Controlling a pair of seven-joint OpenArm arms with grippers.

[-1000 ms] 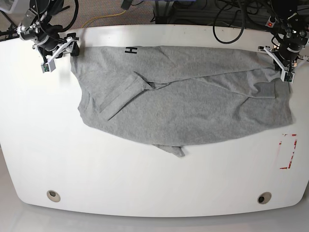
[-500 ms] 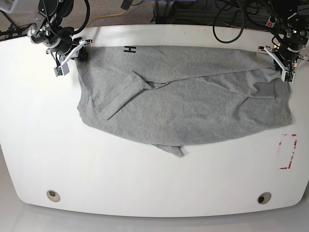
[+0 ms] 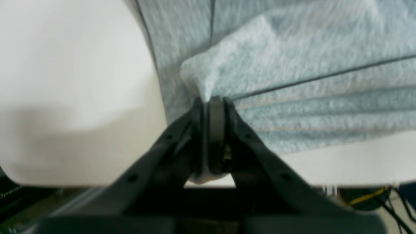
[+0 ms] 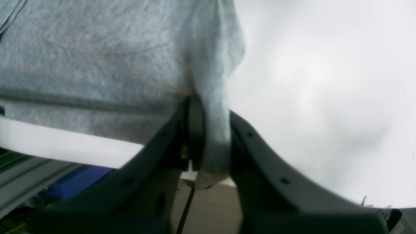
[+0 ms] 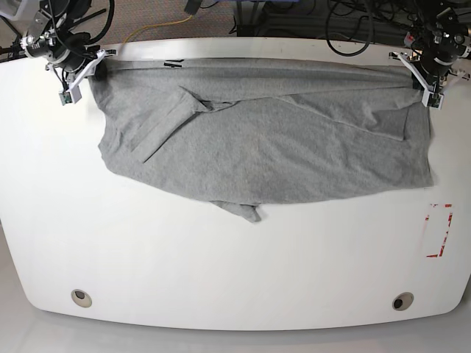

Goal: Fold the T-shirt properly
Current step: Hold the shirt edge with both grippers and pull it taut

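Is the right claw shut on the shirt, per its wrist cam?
Yes, the right claw is closed with a fold of the T-shirt pinched between its jaws.

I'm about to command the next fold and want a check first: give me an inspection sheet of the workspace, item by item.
Surface: white table, bare in front of the cloth; two round inserts near the front edge.
Job's things: T-shirt spread wide along the far edge, its top edge pulled taut between the arms, one sleeve folded over, a small flap sticking out at the front hem.
Clutter: red-outlined marker on the table.
Grippers: left gripper shut on a T-shirt corner; right gripper shut on the opposite corner.
Cables: dark cables and a yellow lead behind the table.
Surroundings: floor beyond the far edge; little else visible.
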